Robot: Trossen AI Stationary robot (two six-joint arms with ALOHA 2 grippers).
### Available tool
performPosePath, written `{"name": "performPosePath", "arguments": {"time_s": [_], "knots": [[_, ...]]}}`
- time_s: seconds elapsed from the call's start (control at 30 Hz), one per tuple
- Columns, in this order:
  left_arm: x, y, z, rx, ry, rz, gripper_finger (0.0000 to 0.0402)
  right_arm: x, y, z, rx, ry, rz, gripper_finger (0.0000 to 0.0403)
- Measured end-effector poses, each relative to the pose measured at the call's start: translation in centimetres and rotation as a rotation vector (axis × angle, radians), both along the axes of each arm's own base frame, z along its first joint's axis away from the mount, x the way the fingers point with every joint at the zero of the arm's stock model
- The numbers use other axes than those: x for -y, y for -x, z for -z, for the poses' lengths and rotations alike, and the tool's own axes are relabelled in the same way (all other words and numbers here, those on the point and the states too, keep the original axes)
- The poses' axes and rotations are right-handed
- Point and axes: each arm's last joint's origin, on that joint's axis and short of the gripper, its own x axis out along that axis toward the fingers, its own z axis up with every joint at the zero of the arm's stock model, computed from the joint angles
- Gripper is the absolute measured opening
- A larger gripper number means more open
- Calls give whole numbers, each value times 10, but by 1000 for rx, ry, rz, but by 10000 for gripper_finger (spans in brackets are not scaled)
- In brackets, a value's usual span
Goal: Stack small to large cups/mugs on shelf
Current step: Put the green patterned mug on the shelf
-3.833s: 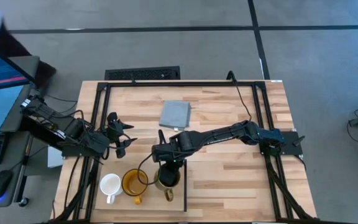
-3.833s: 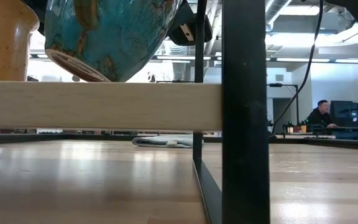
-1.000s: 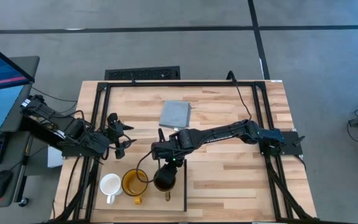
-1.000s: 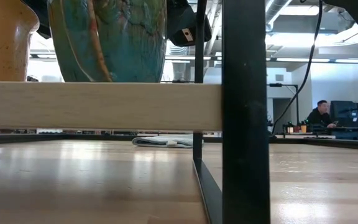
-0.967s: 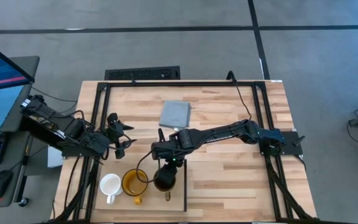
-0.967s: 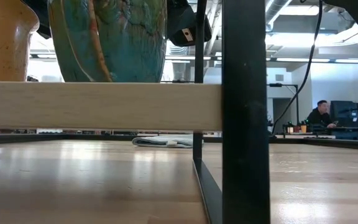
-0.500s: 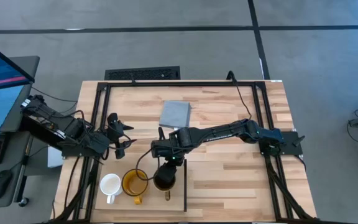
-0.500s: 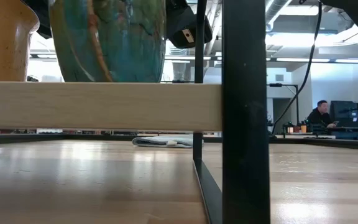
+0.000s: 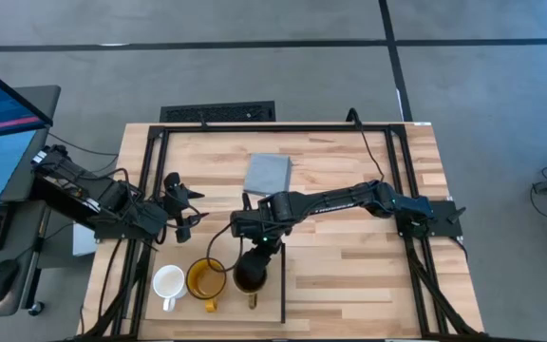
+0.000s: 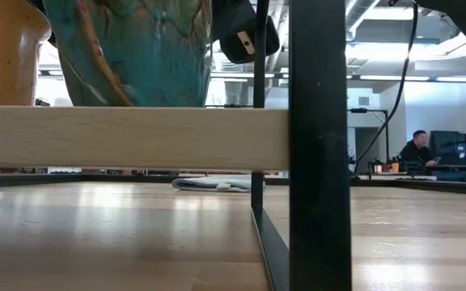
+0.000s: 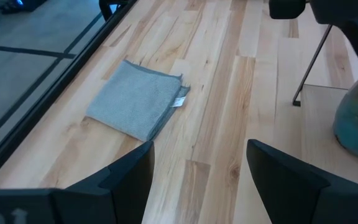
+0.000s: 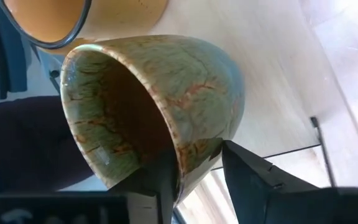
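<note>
Right wrist view shows the right gripper (image 12: 197,168) with its two dark fingers pinching the rim of the dark teal-glazed mug (image 12: 160,106), one finger inside, one outside. From the high view, that mug (image 9: 252,270) rests on the shelf (image 9: 272,302) just beside the yellow-amber mug (image 9: 203,278), with the small white mug (image 9: 168,282) next along. Glazed ceramic looks heavy, stiff, slick and chippable, so a rim pinch or the tan handle seems the surest hold. Left gripper (image 11: 197,168) waits near the table's left edge, jaws apart
</note>
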Motion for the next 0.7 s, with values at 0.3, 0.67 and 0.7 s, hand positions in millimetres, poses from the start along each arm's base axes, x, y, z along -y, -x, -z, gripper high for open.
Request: {"name": "performPosePath", "arguments": {"time_s": [0.3,0.67,0.7], "knots": [[0,0,0,0,-1,1,247,-2,1,0,-26,-45,11,132],[0,0,0,-1,-1,0,247,-5,2,-1,-59,-95,21,131],[0,0,0,-1,-1,0,247,-5,2,-1,-61,-96,24,131]]}}
